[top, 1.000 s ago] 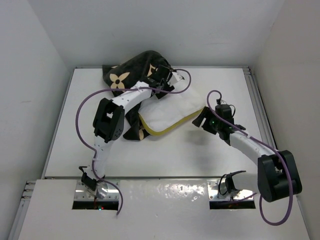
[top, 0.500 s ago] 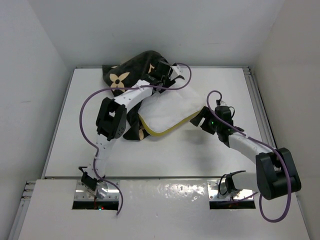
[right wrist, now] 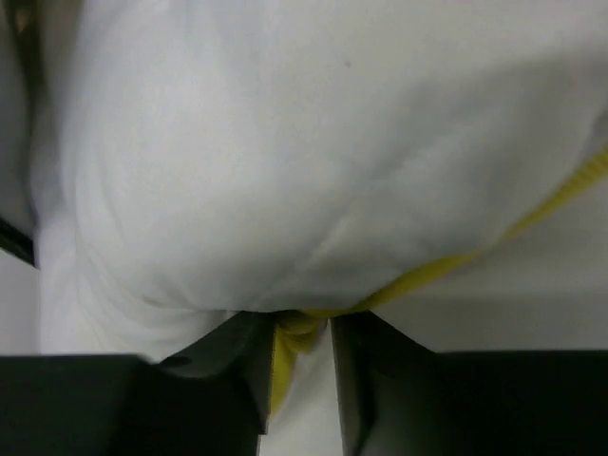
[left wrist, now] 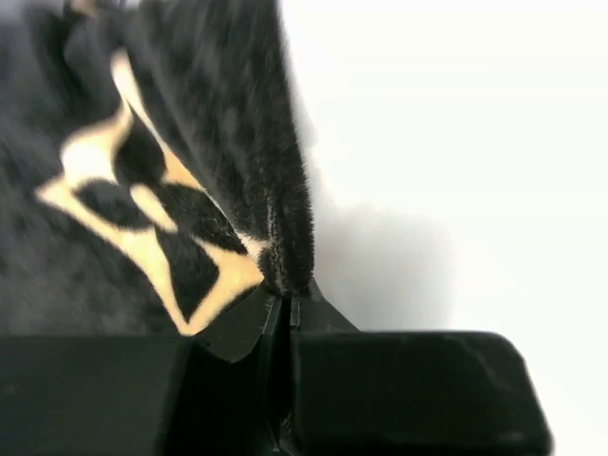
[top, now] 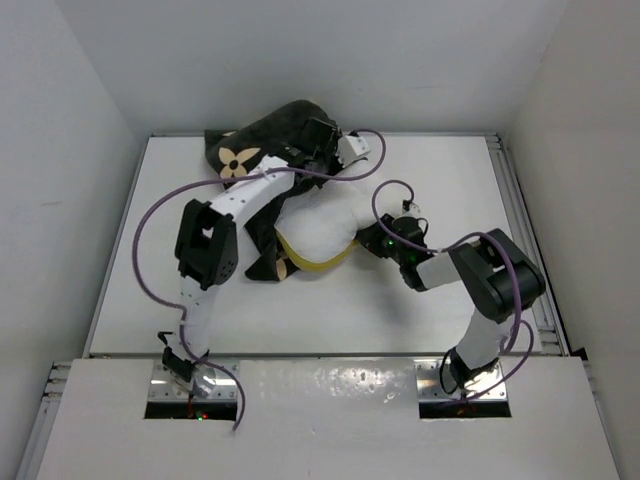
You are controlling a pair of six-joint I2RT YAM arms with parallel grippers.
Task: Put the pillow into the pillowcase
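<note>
The black pillowcase point(top: 262, 140) with tan flowers lies bunched at the back left of the table. The white pillow point(top: 318, 222) with its yellow band sticks out of it toward the middle, partly under the case's edge. My left gripper point(top: 326, 135) is at the case's back right edge; in the left wrist view the gripper point(left wrist: 285, 296) is shut on a fold of the pillowcase point(left wrist: 171, 171). My right gripper point(top: 374, 241) is at the pillow's right corner. In the right wrist view this gripper point(right wrist: 302, 334) pinches the yellow band of the pillow point(right wrist: 285, 161).
White walls close in the table point(top: 430, 300) on the left, back and right. A metal rail point(top: 520, 220) runs along the right edge. Purple cables point(top: 150, 220) loop over both arms. The left arm's links lie across the pillowcase's front.
The right arm swung left and closed on the pillow's yellow-banded corner, bunching the pillow toward the case. The left gripper closed on the pillowcase edge.
</note>
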